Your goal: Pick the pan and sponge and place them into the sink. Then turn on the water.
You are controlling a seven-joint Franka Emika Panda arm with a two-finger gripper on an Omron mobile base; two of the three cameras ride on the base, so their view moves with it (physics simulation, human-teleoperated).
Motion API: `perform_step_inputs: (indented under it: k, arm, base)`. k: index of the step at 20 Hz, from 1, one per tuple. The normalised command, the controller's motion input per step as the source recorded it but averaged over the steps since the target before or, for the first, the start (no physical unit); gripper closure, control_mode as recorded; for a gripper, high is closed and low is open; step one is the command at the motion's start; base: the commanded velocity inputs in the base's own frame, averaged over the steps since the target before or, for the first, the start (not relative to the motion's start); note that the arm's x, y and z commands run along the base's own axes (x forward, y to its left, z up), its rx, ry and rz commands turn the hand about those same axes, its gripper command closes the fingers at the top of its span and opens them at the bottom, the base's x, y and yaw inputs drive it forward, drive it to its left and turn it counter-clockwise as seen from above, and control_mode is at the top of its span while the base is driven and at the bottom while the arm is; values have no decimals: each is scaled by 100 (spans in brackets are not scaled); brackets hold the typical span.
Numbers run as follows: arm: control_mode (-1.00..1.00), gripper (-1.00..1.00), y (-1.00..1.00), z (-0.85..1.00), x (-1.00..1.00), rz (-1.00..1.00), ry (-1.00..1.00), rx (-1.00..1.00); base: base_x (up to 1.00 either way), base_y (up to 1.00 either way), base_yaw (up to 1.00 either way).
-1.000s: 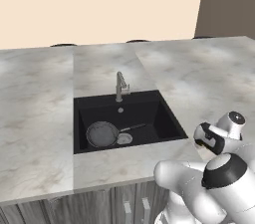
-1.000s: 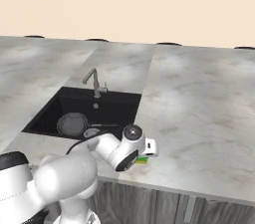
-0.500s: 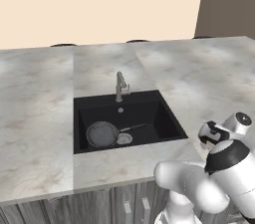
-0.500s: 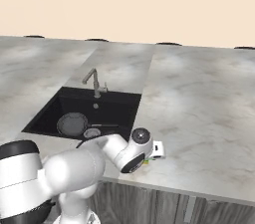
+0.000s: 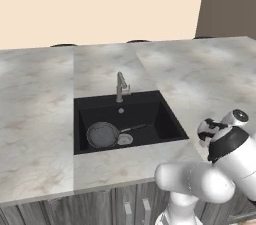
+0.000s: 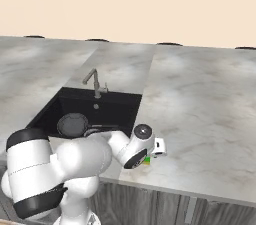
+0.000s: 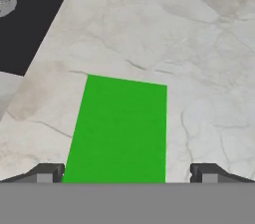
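Note:
The grey pan (image 5: 102, 135) lies inside the black sink (image 5: 159, 115), its dark handle pointing right; it also shows as the pan (image 6: 73, 124) in the sink (image 6: 114, 106). On the marble counter right of the basin lies the green sponge (image 7: 119, 131), and only a sliver of the sponge (image 6: 147, 160) peeks out under my hand. My gripper (image 7: 127, 174) is open just above it, one fingertip (image 7: 46, 173) on each side of the sponge. The faucet (image 5: 120, 86) shows no water stream.
A corner of the sink (image 7: 30, 14) lies at the upper left of the hand view, with a silver round drain (image 7: 5, 1). Marble counter (image 5: 210, 79) stretches wide on both sides of the basin. The counter's front edge (image 6: 200, 194) runs close below the sponge.
My hand has shifted further right and slightly up over the sponge, covering more of it in the right base view. The pan has stayed put in the sink.

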Motion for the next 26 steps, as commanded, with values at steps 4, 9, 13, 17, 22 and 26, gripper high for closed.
perform_step_inputs:
  k: [4, 9, 13, 17, 22, 26]
  arm:
    - [-100, -100, 0, -25, 2, 0, 3, 0]
    - [-100, -100, 0, -35, 0, 1, 3, 0]
    - [-100, 100, 0, -22, 6, 0, 2, 0]
    - [-100, 100, 13, 0, 0, 0, 0, 0]
    - [-100, 100, 64, 0, 1, 0, 0, 0]
    - [-100, 100, 76, 5, 9, 1, 0, 0]
  base:
    - [0, 0, 0]
    - [0, 0, 0]
    - [0, 0, 0]
    - [0, 0, 0]
    - [0, 0, 0]
    - [0, 0, 0]
